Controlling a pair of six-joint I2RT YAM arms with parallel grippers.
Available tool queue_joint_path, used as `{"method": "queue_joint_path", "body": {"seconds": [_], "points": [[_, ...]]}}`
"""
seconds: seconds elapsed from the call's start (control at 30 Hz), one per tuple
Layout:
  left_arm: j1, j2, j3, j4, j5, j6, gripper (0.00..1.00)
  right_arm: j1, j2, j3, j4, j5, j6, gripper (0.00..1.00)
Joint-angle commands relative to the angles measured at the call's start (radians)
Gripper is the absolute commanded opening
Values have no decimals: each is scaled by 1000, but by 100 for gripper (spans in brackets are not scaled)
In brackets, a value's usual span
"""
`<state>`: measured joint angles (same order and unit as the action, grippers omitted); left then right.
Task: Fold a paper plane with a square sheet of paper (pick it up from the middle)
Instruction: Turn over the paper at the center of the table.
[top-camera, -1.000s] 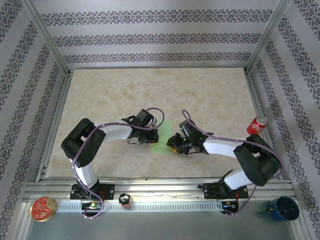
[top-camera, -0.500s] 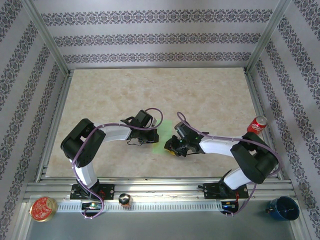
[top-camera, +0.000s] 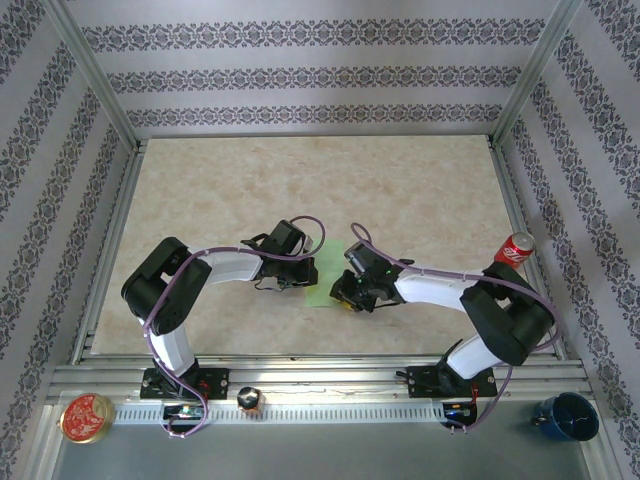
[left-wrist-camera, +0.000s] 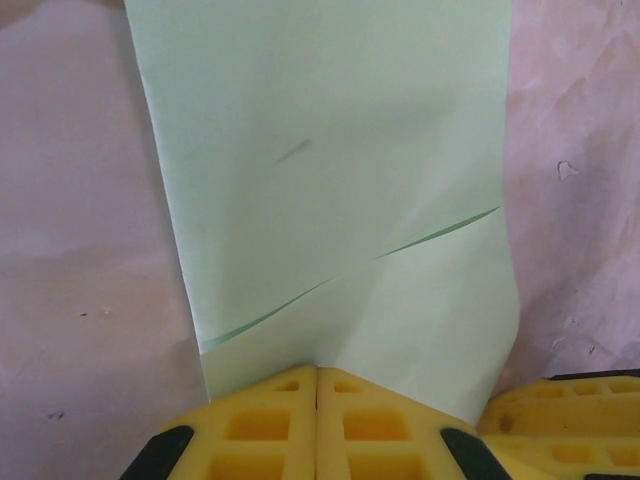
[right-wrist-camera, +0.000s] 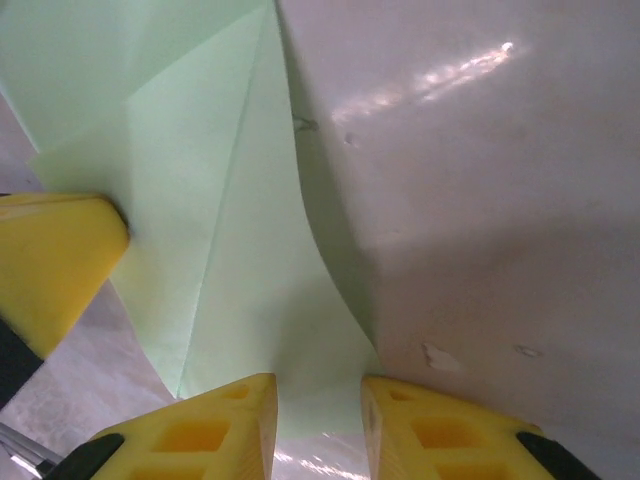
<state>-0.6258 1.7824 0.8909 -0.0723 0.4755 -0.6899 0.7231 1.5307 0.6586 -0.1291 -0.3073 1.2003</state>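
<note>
Lying near the middle of the table (top-camera: 300, 180), between both arms: the square sheet of paper (top-camera: 322, 291) (left-wrist-camera: 330, 180) (right-wrist-camera: 200, 200), pale green, partly folded along slanted creases. Clamped at one edge by the left gripper (top-camera: 304, 280) (left-wrist-camera: 317, 372), fingers pressed together. Straddled at the opposite edge by the right gripper (top-camera: 345, 295) (right-wrist-camera: 320, 385), fingers apart, paper running into the gap. Well off by the right rail, a red can (top-camera: 516, 249).

A thin pale-green sheet of paper (top-camera: 323, 288) was seen lying near the middle of the beige marbled counter (top-camera: 400, 190). It was flanked closely by the left end effector (top-camera: 298, 272) and the right end effector (top-camera: 345, 292). A red soda can (top-camera: 516, 250) was seen by the counter's right edge, well apart from both.
</note>
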Motion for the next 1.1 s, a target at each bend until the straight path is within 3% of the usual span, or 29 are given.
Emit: {"method": "queue_joint_path", "body": {"seconds": [0.0,0.33,0.7,0.83,1.07], "points": [[6,38,-36,-40,-6,-18,6,6,32,22,41,9,-16,32],[6,34,-30,-40,-8,-15,6,-95,51,30,219,-81,-76,41],[6,35,-33,-39,-1,-18,6,-171,115,53,252,-166,-105,46],[7,35,-33,-38,3,-17,6,-184,136,43,300,-197,-124,44],[6,22,-41,-24,-2,-30,6,-207,166,33,364,-218,-162,28]]}}
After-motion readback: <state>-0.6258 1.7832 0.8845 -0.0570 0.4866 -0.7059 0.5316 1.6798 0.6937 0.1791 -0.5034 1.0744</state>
